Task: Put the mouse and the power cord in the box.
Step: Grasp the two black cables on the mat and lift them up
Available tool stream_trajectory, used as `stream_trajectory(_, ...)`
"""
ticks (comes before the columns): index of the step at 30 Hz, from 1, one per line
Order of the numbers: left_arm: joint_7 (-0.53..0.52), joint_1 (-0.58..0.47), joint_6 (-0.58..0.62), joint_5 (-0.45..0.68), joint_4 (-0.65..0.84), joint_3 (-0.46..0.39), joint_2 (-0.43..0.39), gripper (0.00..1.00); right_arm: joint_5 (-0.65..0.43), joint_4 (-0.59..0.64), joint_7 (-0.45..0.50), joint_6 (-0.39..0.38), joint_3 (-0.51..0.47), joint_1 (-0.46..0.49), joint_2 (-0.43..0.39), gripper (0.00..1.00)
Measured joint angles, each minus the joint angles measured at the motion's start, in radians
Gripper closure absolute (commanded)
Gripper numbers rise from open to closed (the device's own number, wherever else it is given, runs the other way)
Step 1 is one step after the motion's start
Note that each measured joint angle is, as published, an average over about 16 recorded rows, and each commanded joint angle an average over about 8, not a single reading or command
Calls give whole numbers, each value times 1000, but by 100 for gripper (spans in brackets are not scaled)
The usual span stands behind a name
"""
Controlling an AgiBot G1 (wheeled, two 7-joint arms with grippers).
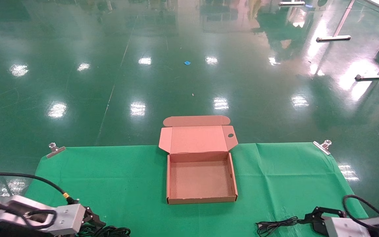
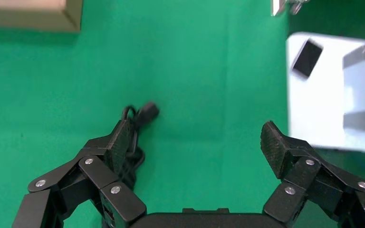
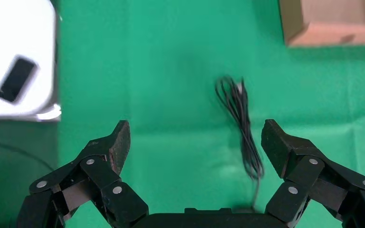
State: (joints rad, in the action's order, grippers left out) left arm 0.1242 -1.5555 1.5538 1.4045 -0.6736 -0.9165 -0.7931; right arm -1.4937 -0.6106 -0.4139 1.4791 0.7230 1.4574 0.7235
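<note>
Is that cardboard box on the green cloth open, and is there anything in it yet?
Open and empty. The box has its lid folded back, away from the robot, and its bare brown floor shows, with nothing inside.

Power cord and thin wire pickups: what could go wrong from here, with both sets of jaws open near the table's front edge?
1. The power cord lies in loose loops beside the left gripper; a grasp might catch one loop and drag the rest.
2. The thin wire under the right gripper could snag.
3. The box looks shallow; trailing cable may hang over its wall.
</note>
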Motion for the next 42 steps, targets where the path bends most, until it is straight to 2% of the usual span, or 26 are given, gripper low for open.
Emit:
stream_trajectory(7, 127, -44, -95, 99, 234, -61, -129, 0, -145, 207, -138, -147, 62, 70, 124, 0)
stream_trajectory(15, 227, -60, -241, 177, 417, -97, -244, 0, -225, 362, -244, -286, 100, 97, 240, 0)
stream_trajectory(23, 288, -61, -322, 212, 523, -115, -305, 0, -238, 461, -312, -350, 107, 107, 317, 0)
stream_trajectory(36, 353, -51, -337, 213, 610, -115, -338, 0, -225, 548, -378, -411, 97, 112, 377, 0)
stream_trajectory(37, 356, -50, -337, 212, 614, -115, -339, 4, -224, 552, -381, -415, 96, 111, 380, 6)
stream_trajectory(38, 359, -49, -338, 211, 617, -114, -340, 12, -223, 556, -384, -418, 96, 111, 382, 14)
stream_trajectory(42, 370, -47, -341, 208, 629, -111, -344, 62, -219, 569, -395, -430, 93, 111, 390, 64)
